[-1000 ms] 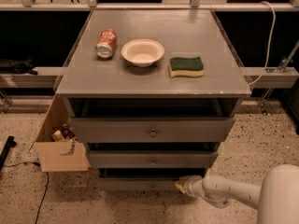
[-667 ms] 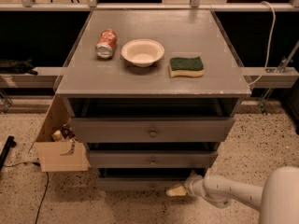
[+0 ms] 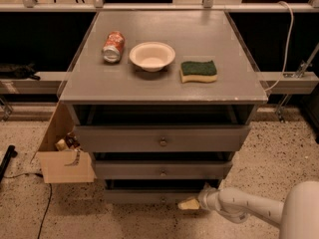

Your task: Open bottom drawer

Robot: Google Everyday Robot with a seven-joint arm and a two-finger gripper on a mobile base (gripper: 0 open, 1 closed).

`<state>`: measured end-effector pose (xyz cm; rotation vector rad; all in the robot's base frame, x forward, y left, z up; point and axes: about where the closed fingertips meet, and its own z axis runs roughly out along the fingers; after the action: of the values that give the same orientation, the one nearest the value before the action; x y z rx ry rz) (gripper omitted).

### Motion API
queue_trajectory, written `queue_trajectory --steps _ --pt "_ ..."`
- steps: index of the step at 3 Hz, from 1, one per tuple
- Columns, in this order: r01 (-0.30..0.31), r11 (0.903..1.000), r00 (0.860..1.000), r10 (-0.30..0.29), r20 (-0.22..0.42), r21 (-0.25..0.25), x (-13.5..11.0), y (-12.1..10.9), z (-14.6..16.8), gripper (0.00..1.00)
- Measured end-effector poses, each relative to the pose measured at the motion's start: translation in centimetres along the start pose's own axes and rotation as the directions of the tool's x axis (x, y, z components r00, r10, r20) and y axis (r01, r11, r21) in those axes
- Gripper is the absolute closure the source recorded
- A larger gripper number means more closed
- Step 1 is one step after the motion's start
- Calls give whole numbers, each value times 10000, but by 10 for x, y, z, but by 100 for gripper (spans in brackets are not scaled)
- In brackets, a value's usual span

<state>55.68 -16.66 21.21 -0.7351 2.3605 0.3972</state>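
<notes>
The bottom drawer (image 3: 139, 196) is the lowest and narrowest grey front of the cabinet, with a dark gap above it. Its small knob (image 3: 163, 200) sits at the centre of the panel. My gripper (image 3: 188, 204) comes in from the lower right on a white arm (image 3: 244, 209). Its pale tip lies low against the right part of the bottom drawer's front, a little right of the knob. It does not touch the knob.
Above are the middle drawer (image 3: 162, 170) and the top drawer (image 3: 162, 139). A red can (image 3: 113, 46), a white bowl (image 3: 152, 56) and a green sponge (image 3: 198, 70) lie on the cabinet top. A cardboard box (image 3: 65, 158) stands at the left on the speckled floor.
The gripper has opened fully. The drawers and the things on top have not moved.
</notes>
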Motion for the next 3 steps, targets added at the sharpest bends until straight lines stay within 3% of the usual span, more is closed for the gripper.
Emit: queue_trajectory --steps 1,2,3 --pt "-558 9984 9982 561 234 -101 8 0 -2 0" --pt "-1505 9886 9866 1504 625 -35 16 -1 1 0" --pt "-1499 9887 9869 1499 591 -45 14 3 3 0"
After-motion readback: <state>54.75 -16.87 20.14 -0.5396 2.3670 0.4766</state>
